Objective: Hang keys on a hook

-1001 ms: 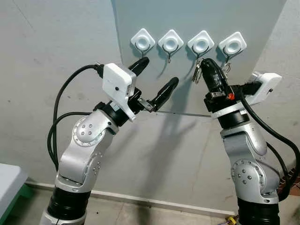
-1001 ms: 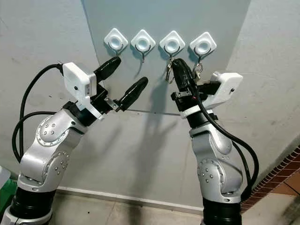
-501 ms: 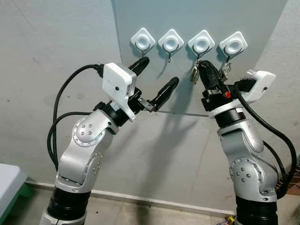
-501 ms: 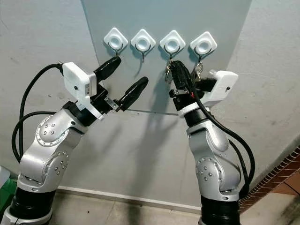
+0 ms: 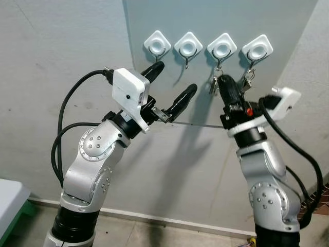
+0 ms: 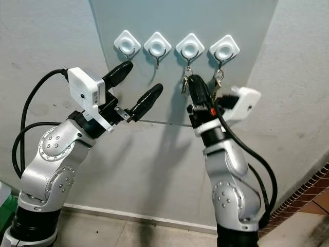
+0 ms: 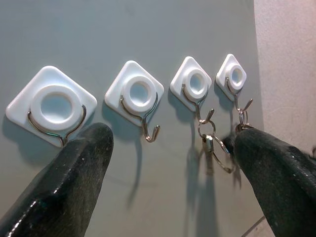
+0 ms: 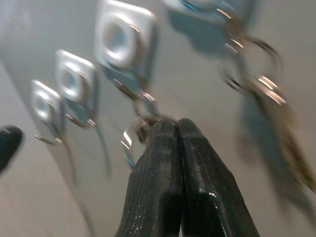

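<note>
Four white diamond-shaped hooks sit in a row on a grey panel (image 5: 216, 20). A bunch of keys (image 5: 213, 85) hangs under the third hook (image 5: 221, 46), its ring (image 8: 133, 138) linked to the wire hook. My right gripper (image 5: 224, 81) is raised just below that hook, shut with its fingertips (image 8: 170, 126) on the ring. Another key set (image 5: 249, 76) hangs from the fourth hook (image 5: 256, 49). My left gripper (image 5: 174, 78) is held up open below the first hook (image 5: 157, 43) and the second hook (image 5: 187, 46), both bare.
A grey concrete wall (image 5: 51, 62) surrounds the panel. A white block with a green edge (image 5: 10, 203) stands at the lower left. A skirting strip (image 5: 154, 218) runs along the floor, and brickwork (image 6: 318, 190) shows at the lower right.
My right gripper has dropped a little from the third hook and its wrist has turned, staying shut. The keys now hang from that hook. The left arm has not moved.
</note>
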Available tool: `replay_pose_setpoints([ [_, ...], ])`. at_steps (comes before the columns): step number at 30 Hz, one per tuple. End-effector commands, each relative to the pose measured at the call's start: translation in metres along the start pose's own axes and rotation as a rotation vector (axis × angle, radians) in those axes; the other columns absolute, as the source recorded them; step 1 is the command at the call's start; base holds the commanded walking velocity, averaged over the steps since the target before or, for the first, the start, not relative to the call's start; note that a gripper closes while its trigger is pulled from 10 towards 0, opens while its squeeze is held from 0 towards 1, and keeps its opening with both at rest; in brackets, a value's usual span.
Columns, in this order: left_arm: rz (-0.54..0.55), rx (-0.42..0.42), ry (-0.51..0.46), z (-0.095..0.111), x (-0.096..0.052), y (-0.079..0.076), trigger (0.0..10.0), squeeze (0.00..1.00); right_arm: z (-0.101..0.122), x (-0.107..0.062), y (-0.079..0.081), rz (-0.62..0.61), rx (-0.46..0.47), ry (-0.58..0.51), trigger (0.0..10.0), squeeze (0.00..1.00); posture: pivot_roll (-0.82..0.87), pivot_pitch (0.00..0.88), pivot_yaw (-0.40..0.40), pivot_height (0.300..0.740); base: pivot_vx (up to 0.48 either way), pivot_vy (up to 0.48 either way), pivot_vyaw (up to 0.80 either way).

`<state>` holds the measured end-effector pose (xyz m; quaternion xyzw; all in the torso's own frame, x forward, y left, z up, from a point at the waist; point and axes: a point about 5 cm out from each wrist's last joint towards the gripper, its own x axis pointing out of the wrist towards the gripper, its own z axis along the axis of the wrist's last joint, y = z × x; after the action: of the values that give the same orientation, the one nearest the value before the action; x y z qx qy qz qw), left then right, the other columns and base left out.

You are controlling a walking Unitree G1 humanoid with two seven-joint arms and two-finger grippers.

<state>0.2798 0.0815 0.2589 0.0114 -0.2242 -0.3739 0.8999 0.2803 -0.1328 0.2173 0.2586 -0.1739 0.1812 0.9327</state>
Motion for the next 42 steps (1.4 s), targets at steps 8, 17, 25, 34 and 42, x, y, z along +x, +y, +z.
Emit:
replay_pose_setpoints([
  [8, -0.005, 0.002, -0.004, 0.004, 0.000, 0.001, 10.0, 0.00, -0.004, -0.003, -0.002, -0.006, -0.024, -0.003, 10.0, 0.00, -0.05, 0.000, 0.034, 0.740, 0.000, 0.000, 0.00],
  [17, -0.001, 0.001, -0.002, 0.004, 0.000, 0.001, 10.0, 0.00, -0.009, -0.007, -0.003, 0.015, -0.072, 0.010, 10.0, 0.00, -0.04, 0.000, 0.034, 0.740, 0.000, 0.000, 0.00],
  [25, 0.035, -0.021, 0.061, -0.018, -0.011, 0.003, 10.0, 0.00, -0.042, -0.031, -0.021, 0.003, -0.205, 0.155, 10.0, 0.00, -0.04, 0.000, 0.031, 0.740, 0.000, 0.000, 0.00],
  [34, 0.165, -0.036, 0.260, -0.082, -0.045, 0.008, 10.0, 0.00, -0.085, -0.068, -0.053, -0.079, -0.275, 0.331, 10.0, 0.00, -0.05, 0.000, 0.030, 0.740, 0.000, 0.000, 0.00],
  [42, 0.392, -0.130, 0.581, -0.169, -0.109, 0.011, 10.0, 0.00, -0.131, -0.127, -0.105, -0.286, -0.358, 0.617, 10.0, 1.00, -0.06, 0.000, 0.030, 0.740, 0.000, 0.000, 0.00],
])
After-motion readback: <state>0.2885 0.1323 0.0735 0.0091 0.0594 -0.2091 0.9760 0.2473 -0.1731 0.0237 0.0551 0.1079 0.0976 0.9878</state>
